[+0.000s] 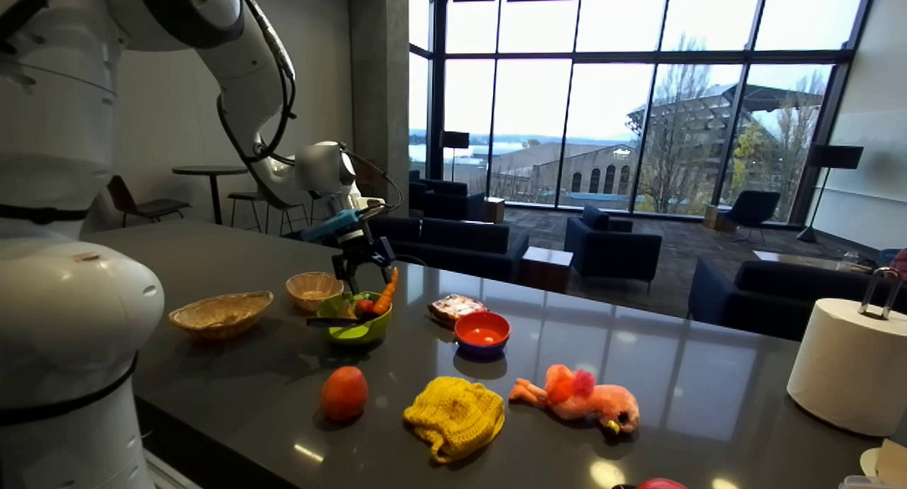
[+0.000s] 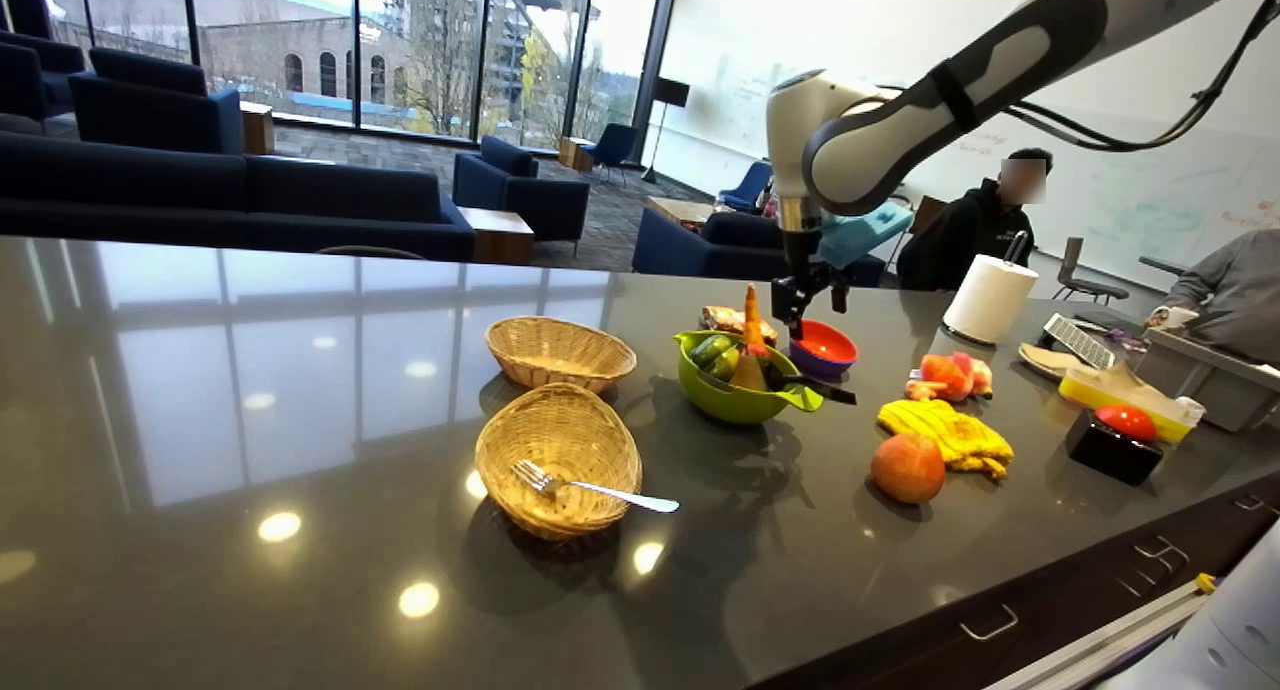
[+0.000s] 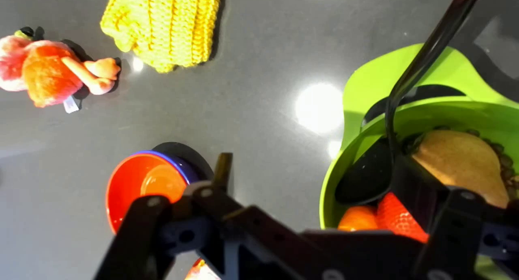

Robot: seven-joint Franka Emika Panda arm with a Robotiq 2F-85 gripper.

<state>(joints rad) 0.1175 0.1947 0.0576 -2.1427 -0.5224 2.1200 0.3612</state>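
Observation:
My gripper (image 1: 365, 275) is open and empty, pointing down, just above the far side of a green bowl. It also shows in an exterior view (image 2: 816, 315) and in the wrist view (image 3: 324, 186), its fingers wide apart. One finger is over the green bowl (image 3: 329, 190), the other near a red and purple bowl (image 3: 142, 182). The green bowl holds a black ladle (image 3: 429, 57), a pear (image 3: 462, 162), a strawberry (image 3: 399, 217), an orange item (image 3: 359, 218), a carrot (image 2: 752, 315) and green vegetables (image 2: 715, 355). Part of the contents is hidden behind the gripper.
Two wicker baskets (image 2: 560, 355) (image 2: 560, 450) stand beside the green bowl, one with a fork (image 2: 600, 490). A peach (image 1: 344, 393), yellow knitted cloth (image 1: 455, 417), plush flamingo (image 1: 588, 404), wrapped snack (image 1: 455, 308), paper towel roll (image 1: 847, 365) and red button box (image 2: 1112, 448) are on the counter.

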